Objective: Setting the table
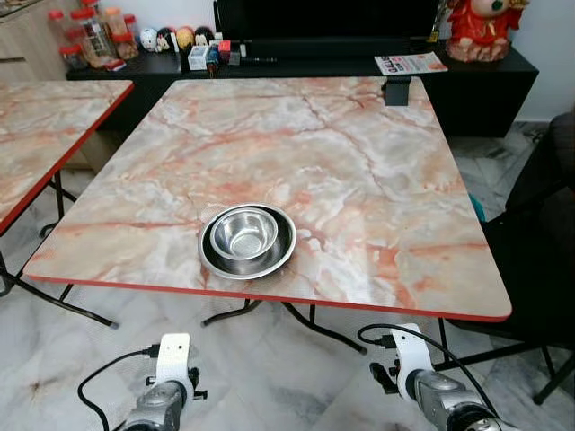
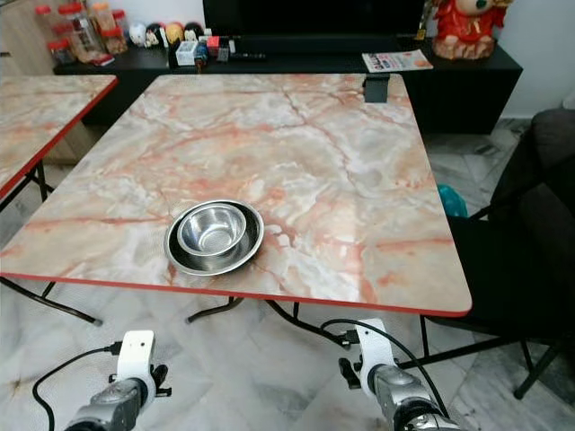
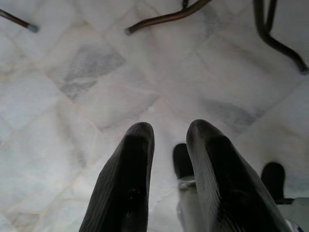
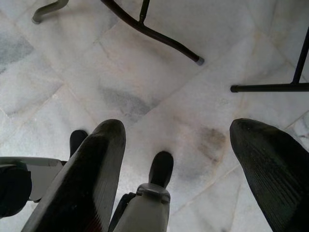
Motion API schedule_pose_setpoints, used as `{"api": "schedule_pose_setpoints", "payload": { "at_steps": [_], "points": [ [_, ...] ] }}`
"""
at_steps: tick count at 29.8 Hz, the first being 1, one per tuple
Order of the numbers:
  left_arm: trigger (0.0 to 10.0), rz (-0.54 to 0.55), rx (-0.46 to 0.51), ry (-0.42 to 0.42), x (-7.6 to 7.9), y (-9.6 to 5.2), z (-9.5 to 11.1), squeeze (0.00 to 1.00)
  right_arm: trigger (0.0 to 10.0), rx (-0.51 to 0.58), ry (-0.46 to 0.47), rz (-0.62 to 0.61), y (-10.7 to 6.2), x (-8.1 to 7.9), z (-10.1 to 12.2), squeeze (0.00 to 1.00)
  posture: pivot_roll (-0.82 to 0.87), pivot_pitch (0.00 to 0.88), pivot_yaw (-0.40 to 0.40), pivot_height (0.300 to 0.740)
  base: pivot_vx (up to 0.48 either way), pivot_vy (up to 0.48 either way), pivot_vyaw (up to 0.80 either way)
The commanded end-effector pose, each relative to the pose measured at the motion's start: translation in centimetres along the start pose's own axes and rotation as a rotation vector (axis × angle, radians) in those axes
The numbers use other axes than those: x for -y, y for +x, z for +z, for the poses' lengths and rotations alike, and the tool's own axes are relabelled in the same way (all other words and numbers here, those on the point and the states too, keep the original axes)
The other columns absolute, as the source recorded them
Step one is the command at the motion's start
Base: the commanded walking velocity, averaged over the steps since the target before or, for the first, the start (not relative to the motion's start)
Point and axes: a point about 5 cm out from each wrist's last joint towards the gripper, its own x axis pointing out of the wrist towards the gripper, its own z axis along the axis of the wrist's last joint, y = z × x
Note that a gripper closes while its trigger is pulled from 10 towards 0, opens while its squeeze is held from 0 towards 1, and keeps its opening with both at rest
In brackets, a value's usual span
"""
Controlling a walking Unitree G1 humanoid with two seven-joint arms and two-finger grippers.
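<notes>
The steel bowl (image 1: 247, 235) sat in a steel plate (image 1: 212, 256) near the table (image 1: 377, 180) front edge. Both arms hung below that edge; left gripper (image 3: 169, 145) narrow, right gripper (image 4: 176, 145) wide, both empty. Next item prob. belongs beside the plate, w/o knocking it.

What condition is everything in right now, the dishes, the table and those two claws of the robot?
steel bowl: upright, empty, nested in the plate.
steel plate: flat on the table, near its front edge.
marble table: standing, unfolded.
left gripper: hanging low over the floor, fingers a little apart, holding nothing.
right gripper: hanging low, fingers wide apart, holding nothing.
</notes>
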Motion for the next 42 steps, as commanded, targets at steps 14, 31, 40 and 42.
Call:
{"api": "schedule_pose_setpoints", "payload": {
  "at_steps": [14, 31, 40, 42],
  "points": [
    [10.0, 0.027, 0.008, 0.038, 0.0, -0.2, -1.1, 0.0, 10.0, 0.012, -0.009, -0.023, -0.1, 0.5, 0.0, 0.0, -0.09, 0.0, 0.065, 0.74, 0.0, 0.0, 0.0],
    [10.0, 0.045, -0.014, 0.054, -0.5, -0.3, -1.5, 0.0, 10.0, 0.0, -0.002, -0.022, 0.0, 0.1, -0.3, 0.0, -0.09, 0.0, 0.069, 0.74, 0.0, 0.33, -0.13],
    [10.0, 0.05, -0.023, 0.061, -0.7, -0.3, -1.8, 0.0, 10.0, -0.01, 0.01, -0.015, 0.0, -0.1, -0.6, 0.0, -0.09, 0.0, 0.075, 0.74, 0.0, 0.48, 0.0],
    [10.0, 0.053, -0.024, 0.062, -0.8, -0.4, -1.8, 0.0, 10.0, -0.013, 0.019, -0.014, 0.1, -0.2, -0.7, 0.0, -0.09, 0.0, 0.076, 0.74, 0.0, 0.48, -0.59]
  ]
}}
